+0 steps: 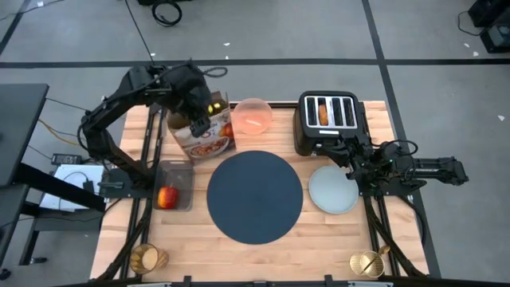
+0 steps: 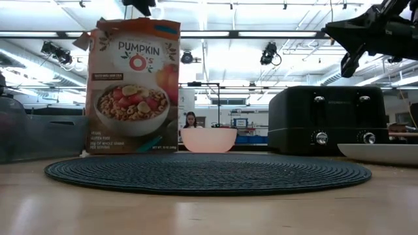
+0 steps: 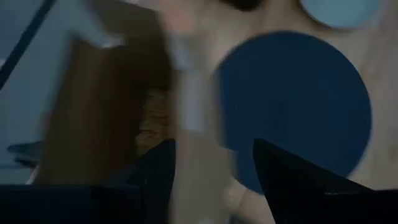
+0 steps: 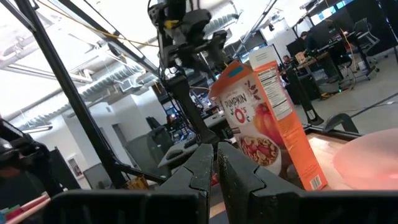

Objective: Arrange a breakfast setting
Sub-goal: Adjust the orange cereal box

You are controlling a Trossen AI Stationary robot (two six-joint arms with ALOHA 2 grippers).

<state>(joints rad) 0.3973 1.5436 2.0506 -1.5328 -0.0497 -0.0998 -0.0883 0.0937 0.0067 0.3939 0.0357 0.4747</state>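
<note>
The left tool [image 1: 201, 118] sits at the open top of the cereal box [image 1: 209, 134], which stands upright at the far left of the bench [image 1: 263, 255]; its fingers straddle the box's top edge, part open around the cardboard, not gripping it. The right tool [image 1: 348, 151] hangs closed and empty just in front of the toaster [image 1: 327, 119], above the far edge of the plate [image 1: 333, 190].

The navy placemat [image 1: 255, 196] lies bare in the middle of the bench. The pink bowl [image 1: 253, 115] stands behind it, just right of the cereal box. The pale plate rests right of the mat, near the toaster. A bagel [image 1: 323, 112] shows in one toaster slot. The red apple [image 1: 167, 196] lies in a clear bin [image 1: 177, 171] left of the mat. An amber cup [image 1: 147, 257] stands at the near left corner, and a gold item [image 1: 367, 262] at the near right corner.
</note>
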